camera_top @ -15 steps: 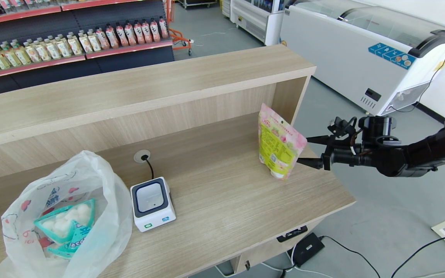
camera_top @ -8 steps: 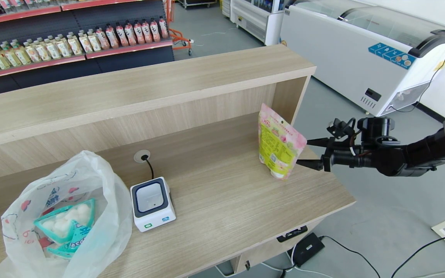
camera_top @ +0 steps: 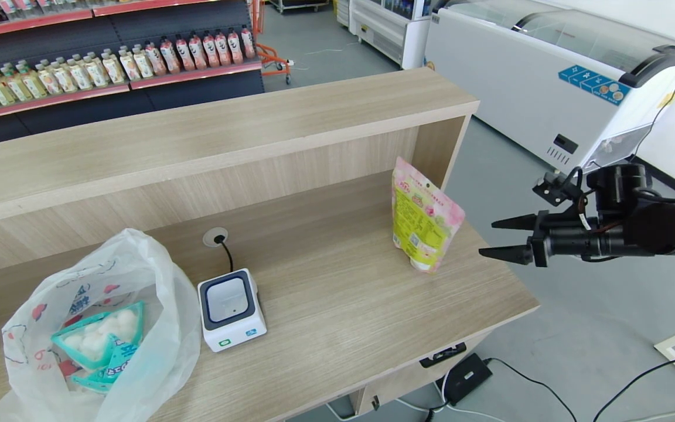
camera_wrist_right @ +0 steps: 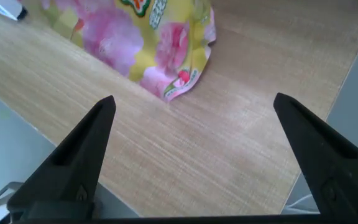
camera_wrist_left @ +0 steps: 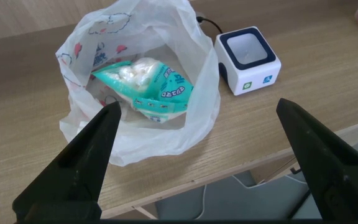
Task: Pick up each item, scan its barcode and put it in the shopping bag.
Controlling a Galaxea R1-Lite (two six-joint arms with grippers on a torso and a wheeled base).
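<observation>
Two pincers, both spread open. Smooth wood-grain desk lies ahead of my right pincer; the bag sits below my left pincer. Just past the right tips stands the pouch, untouched. I'd close squarely on its near edge, gently, lest it topple. Scanner farther on. Freezer and shelves lie beyond.

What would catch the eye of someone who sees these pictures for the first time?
The yellow and pink pouch standing upright near the right end of the wooden counter draws the eye first, with the open right gripper beside it, not touching it. Next comes the white shopping bag at the left end, holding a teal packet, with the small white scanner just to its right.
</observation>
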